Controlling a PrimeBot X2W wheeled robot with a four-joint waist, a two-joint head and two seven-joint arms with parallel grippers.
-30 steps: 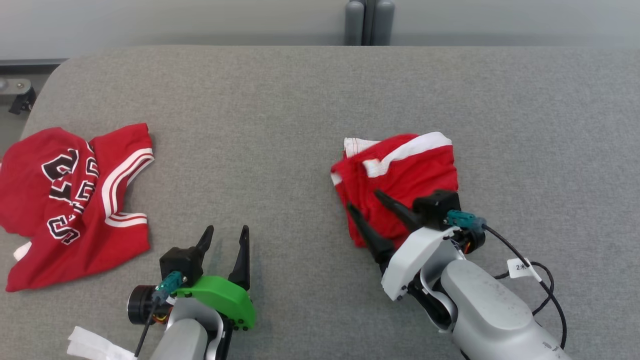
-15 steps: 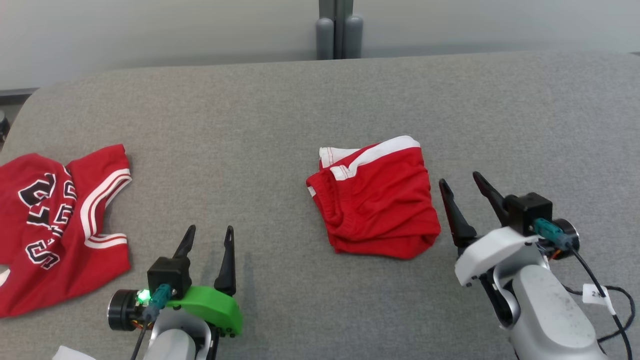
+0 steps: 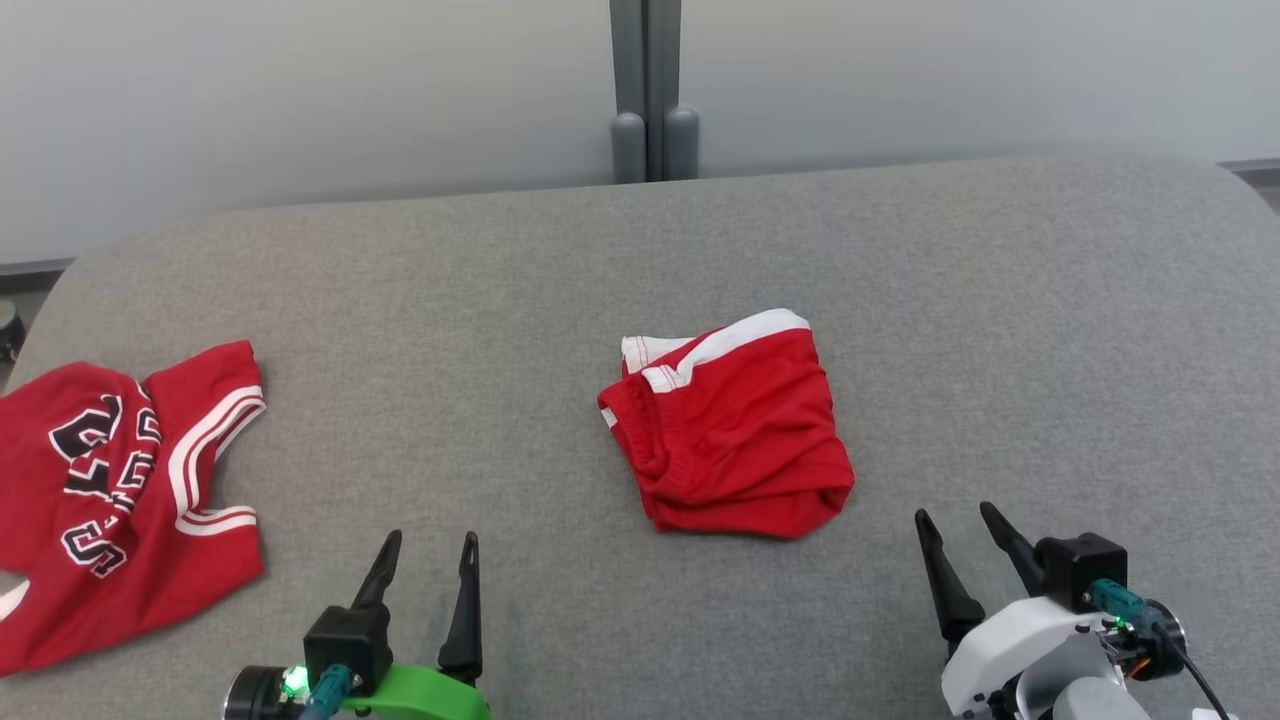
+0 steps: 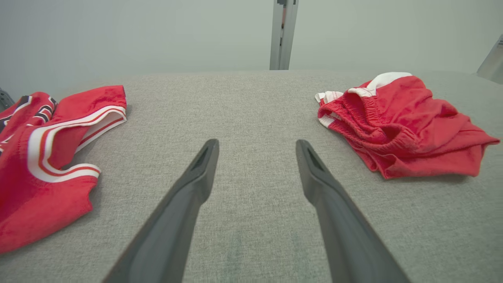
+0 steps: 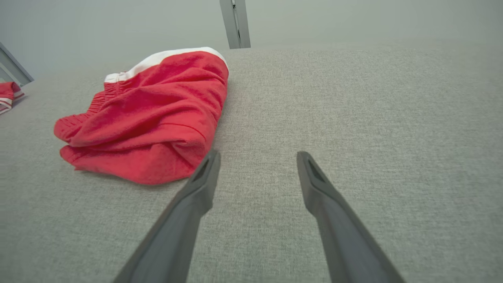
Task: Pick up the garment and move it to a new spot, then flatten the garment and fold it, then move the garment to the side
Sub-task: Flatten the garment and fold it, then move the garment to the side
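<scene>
Lying crumpled at far L edge of grey table (image 3: 900,300), garment (image 3: 120,490) is cut off by frame; black lettering creased, unreadable. L gripper (image 3: 432,540) sits apart from it, fingers spread, empty. R gripper (image 3: 952,512) also spread, empty, near folded red shorts (image 3: 735,440) mid-table. Both arms cropped at bottom.

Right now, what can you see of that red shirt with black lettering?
The red jersey shirt looks like soft knit, with black white-outlined characters on its chest and red-and-white striped trim round an armhole. It lies rumpled, unfolded, at the left of the grey fabric-covered table, partly past the head view's edge. Only the table touches it.
</scene>
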